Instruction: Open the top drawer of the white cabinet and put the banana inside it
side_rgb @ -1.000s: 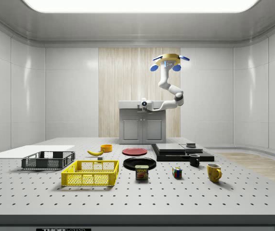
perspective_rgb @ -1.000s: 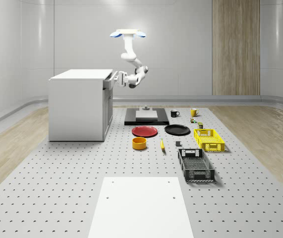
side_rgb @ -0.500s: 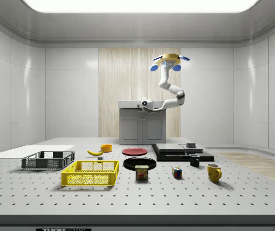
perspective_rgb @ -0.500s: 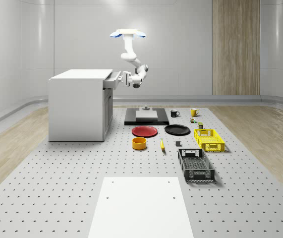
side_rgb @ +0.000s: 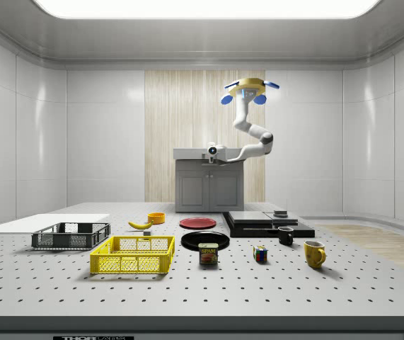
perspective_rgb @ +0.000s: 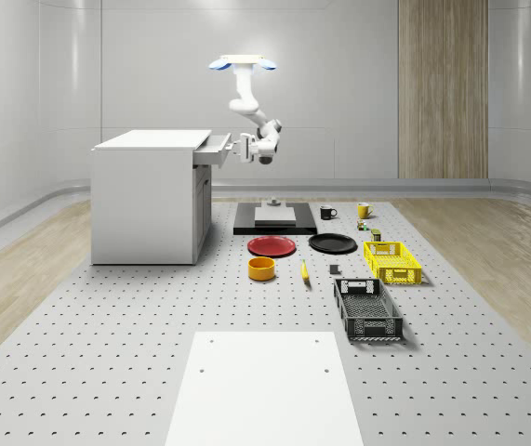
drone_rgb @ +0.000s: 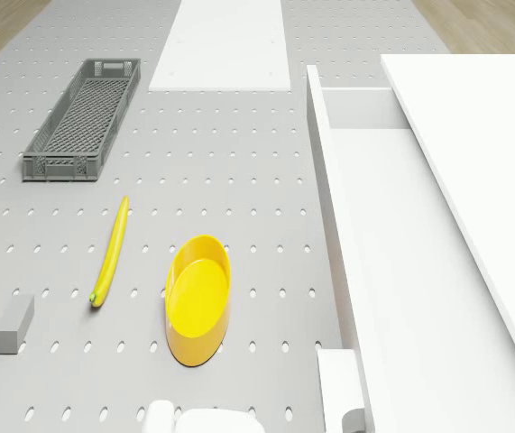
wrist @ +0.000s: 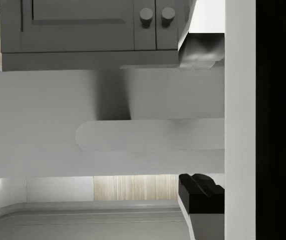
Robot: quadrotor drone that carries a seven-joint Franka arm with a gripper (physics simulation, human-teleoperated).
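Observation:
The white cabinet (perspective_rgb: pixel 149 197) stands at the whole-scene view's left. Its top drawer (perspective_rgb: pixel 215 151) is pulled partly out, and the drone view looks down into the drawer's bare white inside (drone_rgb: pixel 401 271). My gripper (perspective_rgb: pixel 245 149) sits at the drawer's front, open around its handle; a black finger (wrist: pixel 200 197) shows in the wrist view. The drone (perspective_rgb: pixel 242 63) hovers high beside the cabinet, over the table. The banana (perspective_rgb: pixel 304 271) lies flat on the table next to a yellow bowl (perspective_rgb: pixel 261 268), far below the gripper; the drone view has the banana (drone_rgb: pixel 110 253) too.
On the table are a red plate (perspective_rgb: pixel 272 245), a black plate (perspective_rgb: pixel 332 243), a black slab (perspective_rgb: pixel 274 219), two mugs, a yellow crate (perspective_rgb: pixel 391 261), a grey crate (perspective_rgb: pixel 367 310) and a white sheet (perspective_rgb: pixel 265 386). The cabinet's lower doors (wrist: pixel 82 20) are closed.
The gripper has drawn back from the cabinet toward the whole-scene view's right, and the top drawer has slid further out with it. The drone has shifted slightly the same way.

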